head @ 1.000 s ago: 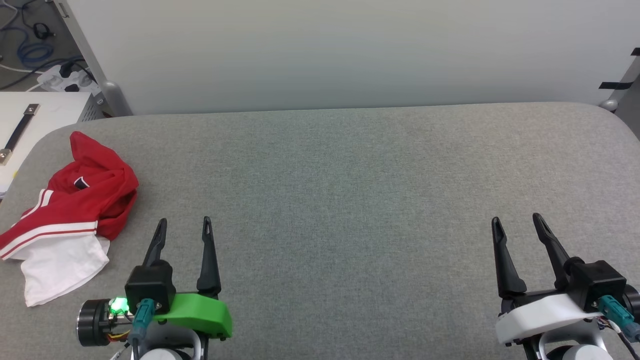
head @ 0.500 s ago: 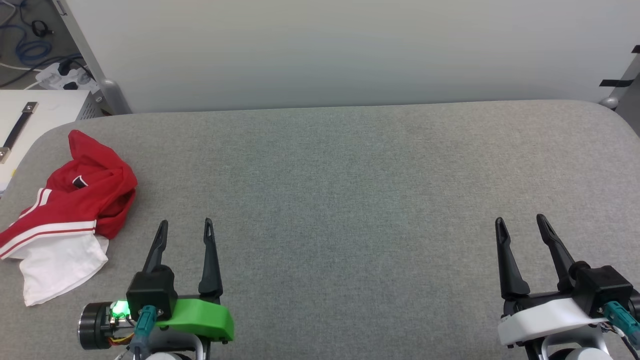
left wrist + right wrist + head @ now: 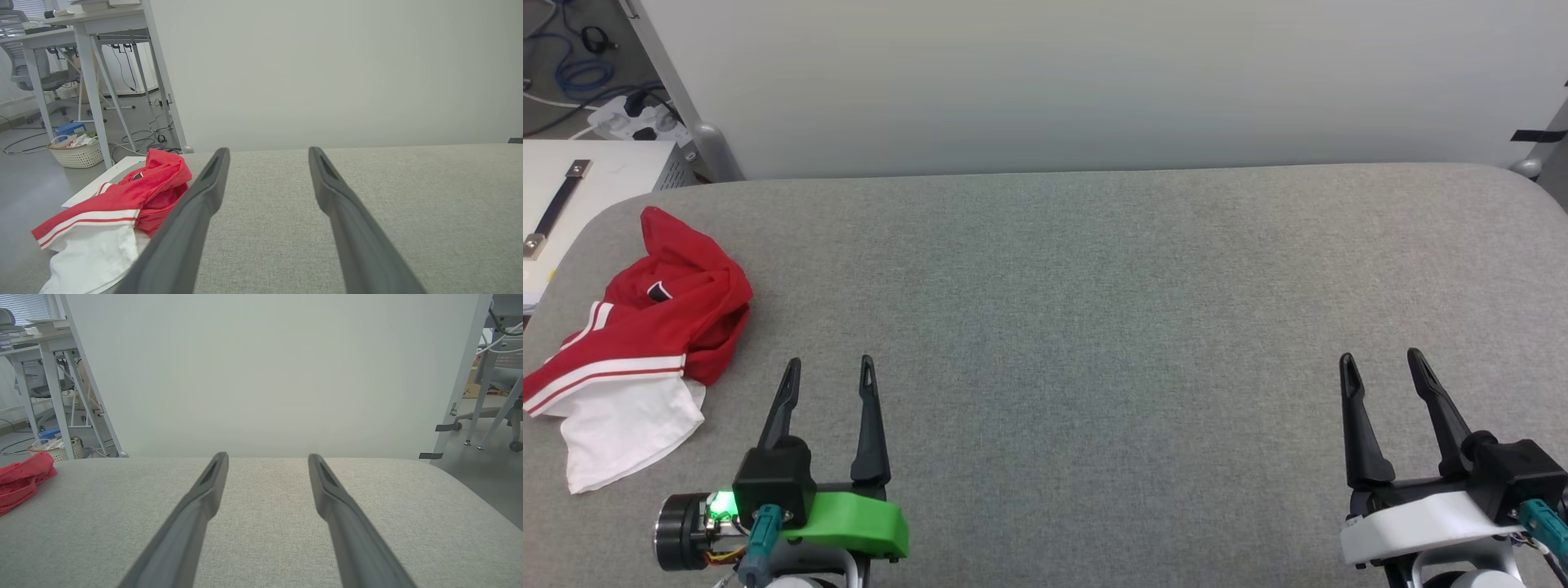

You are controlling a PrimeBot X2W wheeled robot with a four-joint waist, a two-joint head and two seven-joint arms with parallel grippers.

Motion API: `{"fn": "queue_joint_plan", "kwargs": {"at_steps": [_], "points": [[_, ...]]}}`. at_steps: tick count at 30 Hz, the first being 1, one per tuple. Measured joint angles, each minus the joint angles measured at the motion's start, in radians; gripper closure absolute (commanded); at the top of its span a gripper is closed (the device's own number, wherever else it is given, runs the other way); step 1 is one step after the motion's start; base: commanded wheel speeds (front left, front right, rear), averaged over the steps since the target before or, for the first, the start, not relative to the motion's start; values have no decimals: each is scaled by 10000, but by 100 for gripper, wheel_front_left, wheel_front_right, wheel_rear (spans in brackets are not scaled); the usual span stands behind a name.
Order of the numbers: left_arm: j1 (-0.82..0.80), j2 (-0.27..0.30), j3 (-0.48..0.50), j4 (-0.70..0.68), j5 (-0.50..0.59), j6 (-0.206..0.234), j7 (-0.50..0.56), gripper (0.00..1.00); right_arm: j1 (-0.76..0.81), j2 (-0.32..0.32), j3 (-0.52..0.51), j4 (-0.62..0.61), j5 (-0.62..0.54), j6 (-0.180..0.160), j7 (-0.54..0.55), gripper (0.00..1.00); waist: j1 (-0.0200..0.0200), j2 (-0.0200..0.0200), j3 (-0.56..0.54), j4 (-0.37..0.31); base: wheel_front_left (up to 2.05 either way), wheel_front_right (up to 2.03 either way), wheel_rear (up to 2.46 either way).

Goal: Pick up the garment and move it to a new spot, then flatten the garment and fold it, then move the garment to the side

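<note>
Crumpled red-and-white jersey garment (image 3: 637, 327) lay untouched at the left edge of the grey fabric-covered surface (image 3: 1094, 286), only the camera having shifted; left gripper (image 3: 829, 371) and right gripper (image 3: 1380, 363) stayed spread, empty, pickup pending

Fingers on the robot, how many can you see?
4. Two rise from the left gripper at the head view's lower left, beside the red garment; two from the right gripper at the lower right. Both pairs stand open; none looks hidden.
</note>
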Motion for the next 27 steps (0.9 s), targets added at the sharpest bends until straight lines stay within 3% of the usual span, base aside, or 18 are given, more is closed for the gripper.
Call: {"fn": "queue_joint_plan", "kwargs": {"at_steps": [27], "points": [[186, 0, -111, 150, 4, 13, -506, 0, 201, 2, -12, 88, 276, 0, -454, 0, 0, 0, -78, 106, 0, 0, 0]]}}
